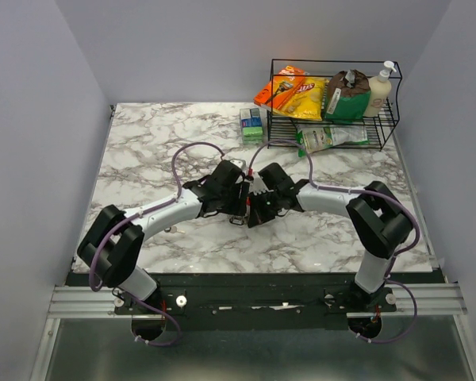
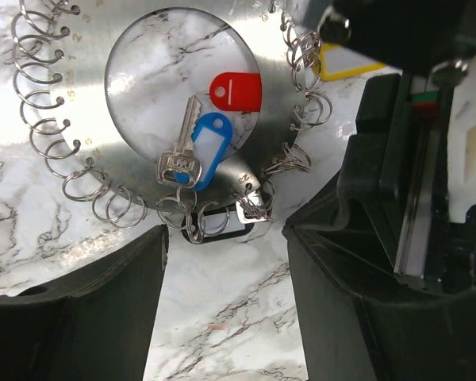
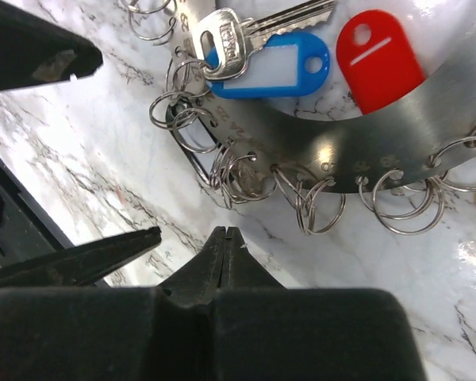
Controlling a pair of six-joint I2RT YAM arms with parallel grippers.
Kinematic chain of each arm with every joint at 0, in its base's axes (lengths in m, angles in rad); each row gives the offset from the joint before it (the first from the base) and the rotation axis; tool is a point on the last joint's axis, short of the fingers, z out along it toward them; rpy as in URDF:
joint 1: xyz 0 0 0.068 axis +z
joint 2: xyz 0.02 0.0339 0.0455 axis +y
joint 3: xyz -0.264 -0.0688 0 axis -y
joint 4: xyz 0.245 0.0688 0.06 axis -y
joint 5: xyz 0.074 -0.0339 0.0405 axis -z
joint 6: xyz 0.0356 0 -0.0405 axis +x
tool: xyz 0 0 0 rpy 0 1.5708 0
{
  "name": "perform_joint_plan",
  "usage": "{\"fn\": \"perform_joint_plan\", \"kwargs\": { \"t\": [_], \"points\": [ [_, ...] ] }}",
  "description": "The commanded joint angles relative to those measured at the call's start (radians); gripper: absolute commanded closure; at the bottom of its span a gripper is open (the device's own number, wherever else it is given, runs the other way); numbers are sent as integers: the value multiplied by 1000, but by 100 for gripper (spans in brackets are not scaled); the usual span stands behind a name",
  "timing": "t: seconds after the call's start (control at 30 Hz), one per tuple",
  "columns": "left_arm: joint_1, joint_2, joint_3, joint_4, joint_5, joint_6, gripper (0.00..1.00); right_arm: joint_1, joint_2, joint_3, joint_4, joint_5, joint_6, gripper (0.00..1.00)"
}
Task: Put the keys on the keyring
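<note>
Hovering jaws-wide at the split rings [image 2: 258, 202], left gripper [image 2: 226, 238] likely readies a grab while right gripper [image 3: 222, 236] sits pinched shut, empty.

- From above and behind the arm bases we look down and forward over the whole table [image 1: 143, 151] — its far edge at the top, its near edge at the bottom.
- Our left wrist camera hangs very close over the table's middle, looking down past the left gripper [image 2: 226, 232] onto the keyring [image 2: 83, 119].
- Our right wrist camera is just as near, facing that same spot from the opposite side, past the right gripper [image 3: 224, 236].
- The two wrist views share an arc of the keyring, the silver key [image 2: 186, 131], the blue tag [image 2: 210, 147] and the red tag [image 2: 236, 91] — each view also catches the other gripper.
</note>
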Motion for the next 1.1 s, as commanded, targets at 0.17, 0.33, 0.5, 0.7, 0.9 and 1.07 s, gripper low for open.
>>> {"fn": "perform_joint_plan", "kwargs": {
  "t": [0.17, 0.33, 0.5, 0.7, 0.9, 1.07],
  "points": [
    [22, -73, -36, 0, -50, -22, 26, 5, -142, -6, 18, 80, 4, 94],
    [27, -85, -50, 1, -42, -22, 26, -16, -205, 11, 24, 108, 30, 92],
    [28, -94, -62, 8, -44, -25, 26, -48, -231, -5, 21, 109, 39, 90],
    [39, -96, -73, 15, -38, -27, 25, -96, -239, -37, 32, 88, 59, 88],
    [62, -100, -88, 29, -9, -31, 25, -130, -236, -43, 31, 85, 52, 85],
    [93, -114, -111, 49, 14, -37, 25, -138, -228, -39, 27, 77, 42, 83]
  ]
}}
